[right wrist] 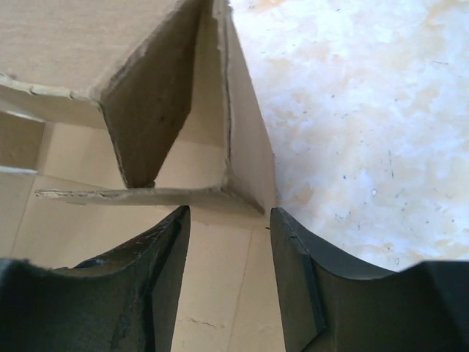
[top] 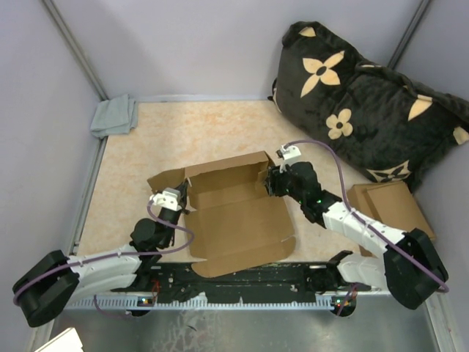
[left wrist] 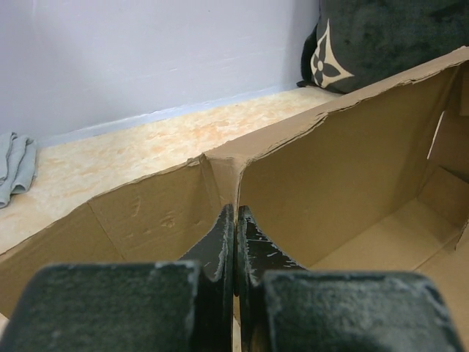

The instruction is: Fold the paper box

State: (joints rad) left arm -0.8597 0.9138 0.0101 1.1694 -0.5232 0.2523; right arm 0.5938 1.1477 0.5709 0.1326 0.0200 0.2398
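Jaws flank paper box [top: 238, 220], left closed, right parted

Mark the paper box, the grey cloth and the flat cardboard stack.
paper box [top: 242, 224]: top view, its flat middle panel.
grey cloth [top: 115, 116]: top view, middle of the folds.
flat cardboard stack [top: 392, 207]: top view, its top sheet.

left end effector [left wrist: 235, 214] clamped tight, fingers flush (pads pressed together); left arm [top: 110, 264] low, reaching forward. right end effector [right wrist: 229, 218] jaws apart, right arm [top: 352, 220] angled inward.
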